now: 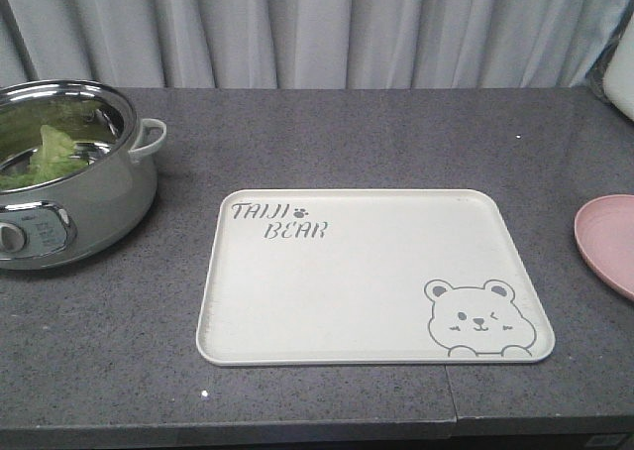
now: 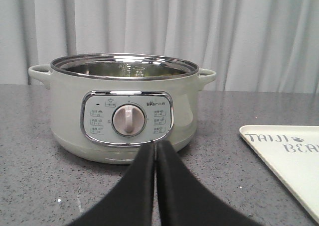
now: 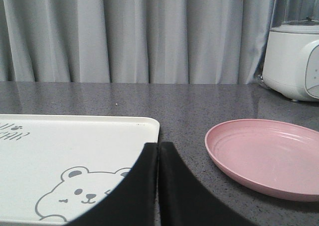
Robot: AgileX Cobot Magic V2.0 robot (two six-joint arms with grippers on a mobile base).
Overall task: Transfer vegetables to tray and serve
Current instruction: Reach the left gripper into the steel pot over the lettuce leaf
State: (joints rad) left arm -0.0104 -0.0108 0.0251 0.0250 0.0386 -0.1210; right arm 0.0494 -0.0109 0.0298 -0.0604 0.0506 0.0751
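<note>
vegetables (image 1: 45, 153) seemingly inside pot (image 1: 109, 197) | tray (image 1: 367, 272) near pot, apart | both jaws clenched together

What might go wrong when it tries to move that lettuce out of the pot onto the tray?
1. The lettuce lies low inside the pot, so the left claw, shut now, may bump its rim or pinch only part of a leaf.
2. Bare counter separates pot and tray; limp leaves could drop there.
3. The pink plate sits near the tray's right side, so the right claw might nudge it.
</note>
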